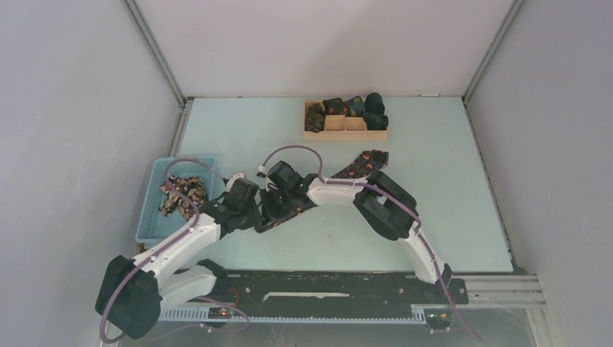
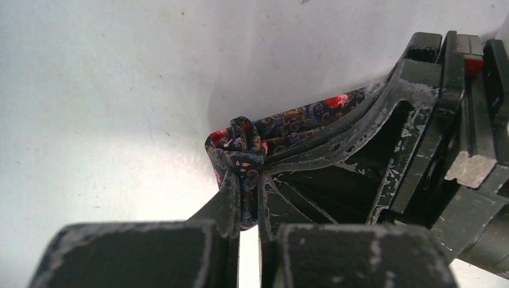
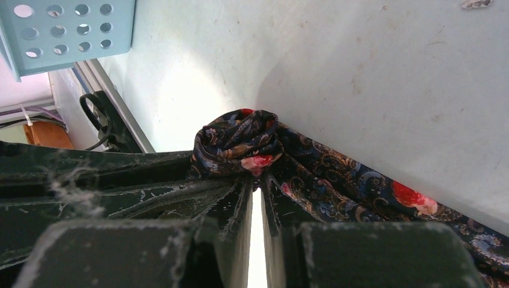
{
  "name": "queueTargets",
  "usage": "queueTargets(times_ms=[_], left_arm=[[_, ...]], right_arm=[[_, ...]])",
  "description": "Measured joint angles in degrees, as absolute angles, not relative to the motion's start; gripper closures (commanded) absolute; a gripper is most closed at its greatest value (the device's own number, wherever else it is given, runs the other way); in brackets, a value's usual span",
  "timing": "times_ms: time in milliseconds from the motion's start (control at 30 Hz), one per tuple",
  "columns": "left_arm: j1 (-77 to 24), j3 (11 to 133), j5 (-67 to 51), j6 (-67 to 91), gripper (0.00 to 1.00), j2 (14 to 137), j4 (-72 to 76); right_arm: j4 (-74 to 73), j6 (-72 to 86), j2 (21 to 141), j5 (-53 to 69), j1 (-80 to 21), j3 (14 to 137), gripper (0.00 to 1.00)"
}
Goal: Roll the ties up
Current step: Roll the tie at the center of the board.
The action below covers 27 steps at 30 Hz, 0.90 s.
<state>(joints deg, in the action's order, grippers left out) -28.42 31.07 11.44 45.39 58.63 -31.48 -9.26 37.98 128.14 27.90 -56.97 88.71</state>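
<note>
White arms (image 1: 189, 242) (image 1: 340, 191) inward, end effectors (image 2: 247, 186) (image 3: 257, 183) tight on tie (image 1: 359, 163)

No writing, label, brand, number or sign can be read on anything here.

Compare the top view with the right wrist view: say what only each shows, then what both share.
Only top: the tray of rolled ties, and loose ties inside the basket. Only right wrist: the rolled end, pinched at the tips of the right gripper. Both: the tie being rolled, the basket, the table.
</note>
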Motion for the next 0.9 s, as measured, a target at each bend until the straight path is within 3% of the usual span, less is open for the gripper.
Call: queueTargets(times_ms=[567, 900], left_arm=[[-30.4, 34.1, 12.3, 44.9, 1.00, 64.3, -31.7], [-31.6, 36.1, 12.6, 44.9, 1.00, 67.9, -31.4]], right_arm=[[-4.0, 38.8, 127.2, 30.8, -54.9, 83.8, 0.87], [-6.1, 37.6, 119.8, 29.1, -52.1, 78.1, 0.86]])
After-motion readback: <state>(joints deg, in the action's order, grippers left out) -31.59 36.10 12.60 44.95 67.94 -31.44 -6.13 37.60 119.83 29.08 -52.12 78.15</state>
